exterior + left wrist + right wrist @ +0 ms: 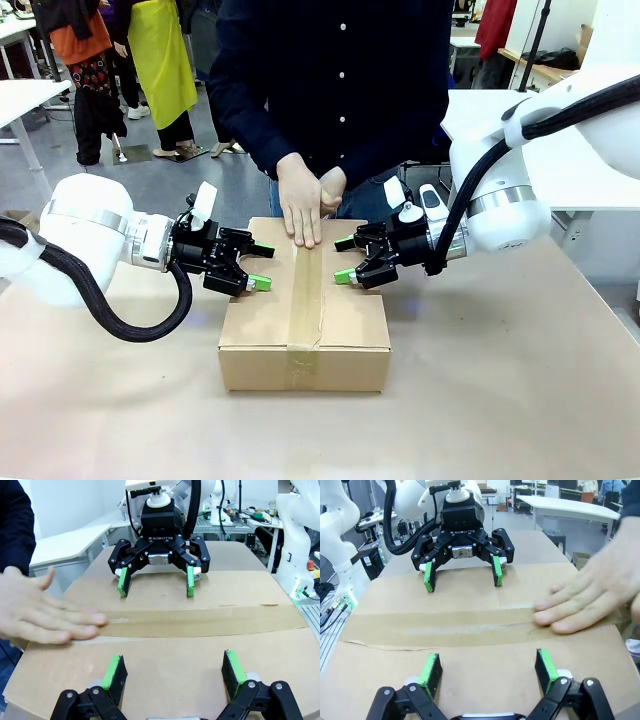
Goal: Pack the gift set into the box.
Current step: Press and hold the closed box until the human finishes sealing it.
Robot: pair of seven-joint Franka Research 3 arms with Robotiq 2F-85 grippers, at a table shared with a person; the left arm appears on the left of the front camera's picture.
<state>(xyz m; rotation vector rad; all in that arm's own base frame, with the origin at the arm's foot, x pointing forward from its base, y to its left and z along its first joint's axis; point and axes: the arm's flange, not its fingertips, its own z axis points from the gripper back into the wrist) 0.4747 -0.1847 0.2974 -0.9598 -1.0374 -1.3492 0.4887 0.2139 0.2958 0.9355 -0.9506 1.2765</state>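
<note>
Box: the box (305, 320) stands in the middle of the table (500, 400), between the two arms. Its top flaps are folded down, and a strip of brown tape (303, 300) runs along the middle seam and goes down over the near wall.
Gift set: I cannot see it; the box is closed on top.
Left gripper: the left gripper (255, 266) is at the left edge of the box top, its green pads pointing inward over the left flap. The fingers are spread wide and nothing is between them. In the left wrist view the pads (114, 672) are low over the cardboard; I cannot tell if they touch it.
Right gripper: the right gripper (343, 259) is at the right edge of the box top, facing the left one across the seam. Its fingers are also spread wide and grasp nothing. In the right wrist view the pads (430, 671) are close above the right flap.
Person: a person in a dark shirt (340, 80) stands at the far side of the table.
Hand: one hand (299, 200) lies flat on the far end of the tape, fingers pointing toward the robot. The other hand (331, 188) is just behind it, near the far edge of the box.
</note>
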